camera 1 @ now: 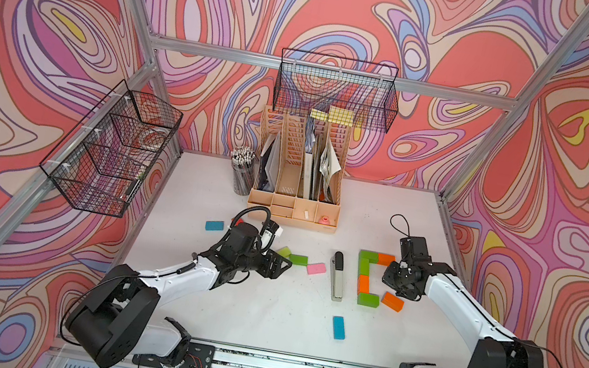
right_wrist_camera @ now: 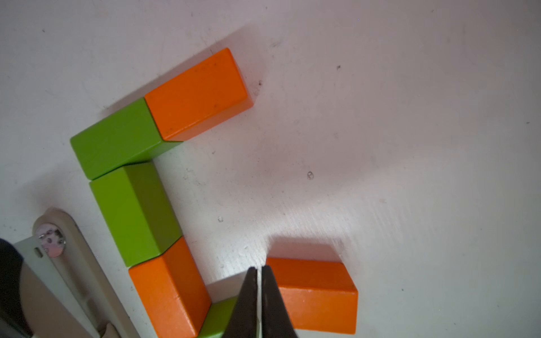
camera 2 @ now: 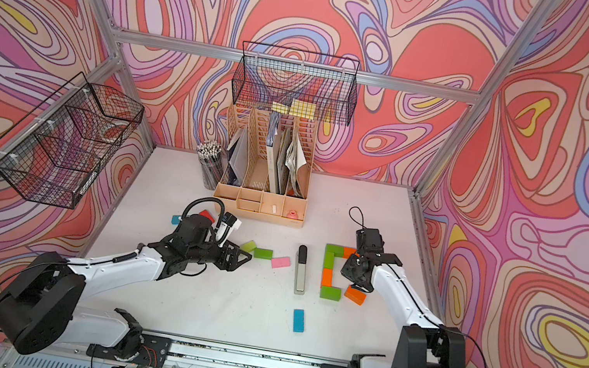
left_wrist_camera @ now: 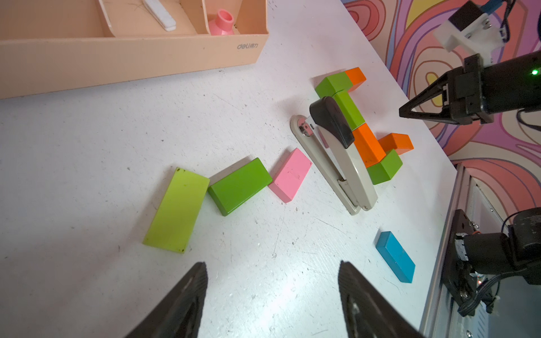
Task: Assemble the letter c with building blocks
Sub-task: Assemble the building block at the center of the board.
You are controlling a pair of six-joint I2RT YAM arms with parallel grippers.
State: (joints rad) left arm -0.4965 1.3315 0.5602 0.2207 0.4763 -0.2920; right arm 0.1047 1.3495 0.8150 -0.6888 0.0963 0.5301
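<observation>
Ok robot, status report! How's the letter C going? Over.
Left gripper open, empty. Right gripper shut, empty, tips beside loose orange brick. Letter c: bottom arm unfinished, that brick askew. Stapler close beside spine.

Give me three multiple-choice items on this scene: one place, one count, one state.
1. The stapler lies: A) between the pink block and the letter c; B) stacked on the letter c; C) stacked on the pink block.
2. The orange blocks in view number: A) one; B) three; C) five.
3. The jaws of the right gripper are: A) wide open; B) shut on an orange block; C) shut, holding nothing.
Key: 1 A, both top views show it between them; 2 B, two in the letter, one loose beside it; 3 C, the right wrist view shows the tips together, empty.
</observation>
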